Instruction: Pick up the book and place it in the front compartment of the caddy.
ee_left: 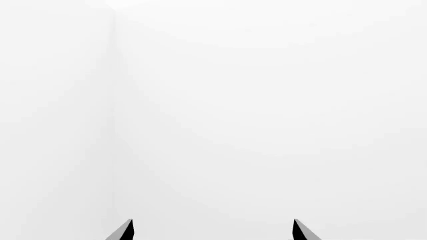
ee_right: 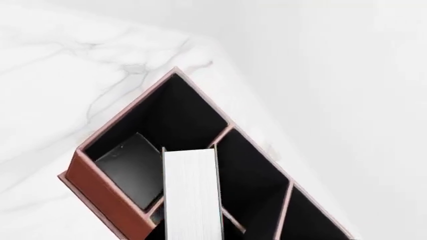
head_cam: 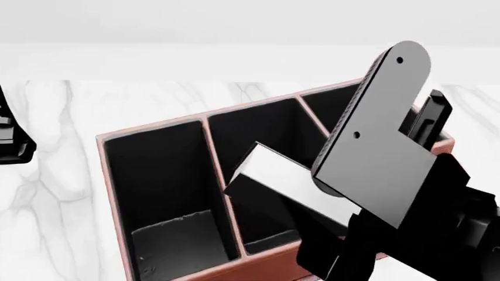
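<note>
Head view: the right arm's grey flat link fills the right half of the frame, with the right gripper (head_cam: 343, 219) lost in the black hardware below it; its fingertips cannot be made out, so whether it is clamped on anything cannot be told from this angle. The book (head_cam: 285, 181) is tilted in the air over the caddy (head_cam: 117, 193), white page edges up, one corner over the divider between two black-lined cells. It does not look set down, and which cell it will count as cannot be judged here. The right wrist view gives what the head misses — a look straight down the book's (ee_right: 192, 192) page edges, which run out of the frame toward the camera, with the caddy's (ee_right: 100, 192) reddish outer wall and several open cells beneath. The book crosses a thin pink-edged divider (ee_right: 220, 137), so it straddles cells rather than sitting in one; a dark fingertip shows on each side of the book at the bottom edge. The marble table (ee_right: 60, 75) lies around the caddy. Left wrist view: only blank white wall, and the left gripper's (ee_left: 213, 231) two dark fingertips (ee_left: 125, 231) standing well apart — nothing between them.
</note>
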